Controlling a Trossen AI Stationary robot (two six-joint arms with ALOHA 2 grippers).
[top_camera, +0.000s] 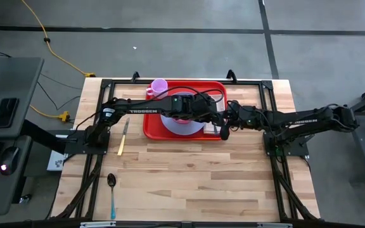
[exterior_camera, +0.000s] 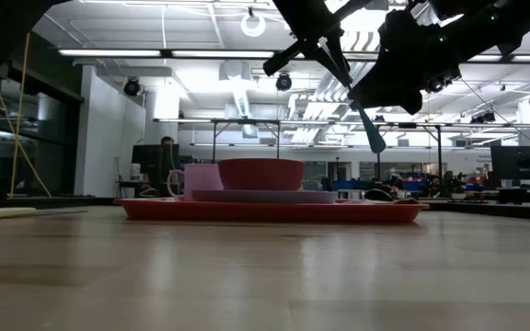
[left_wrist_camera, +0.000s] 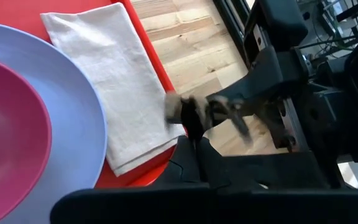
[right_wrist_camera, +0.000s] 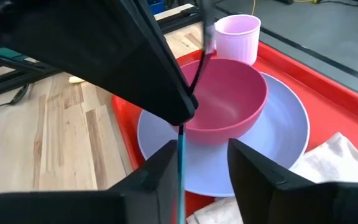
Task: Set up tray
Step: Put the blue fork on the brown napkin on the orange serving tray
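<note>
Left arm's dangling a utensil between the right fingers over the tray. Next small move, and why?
Probably close the right gripper on the teal utensil handle. It hangs from the shut left gripper between the right fingers, which stand apart, above the napkin on the red tray.
</note>
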